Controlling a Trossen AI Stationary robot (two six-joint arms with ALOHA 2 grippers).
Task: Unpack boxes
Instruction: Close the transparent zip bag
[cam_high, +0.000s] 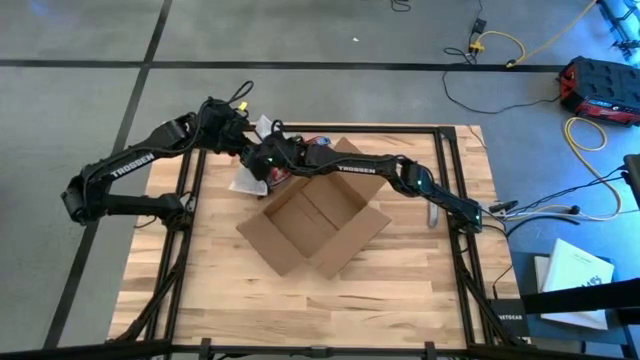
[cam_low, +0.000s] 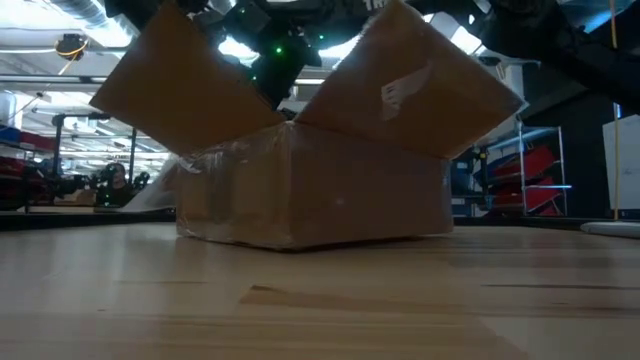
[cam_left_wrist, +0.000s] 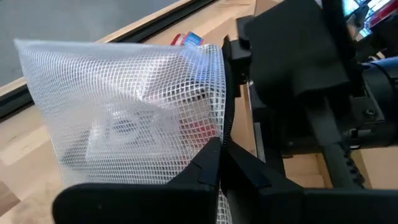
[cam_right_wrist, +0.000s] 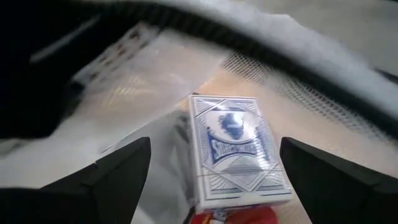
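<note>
The cardboard box (cam_high: 315, 225) is plain brown, with shiny clear tape along its near wall. The table (cam_high: 400, 285) is pale wood in block strips, framed in black. The mesh bag (cam_left_wrist: 124, 118) is white with a fine grid weave and a black edge. Inside it a card pack (cam_right_wrist: 236, 149) shows a blue-and-white ornate print, with something red (cam_right_wrist: 233, 216) beside it. Both arms are black with white lettering.

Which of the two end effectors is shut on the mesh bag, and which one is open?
The left end effector is shut, pinching the edge of the white mesh bag. The right end effector is open, its fingers spread either side of a blue card box.
</note>
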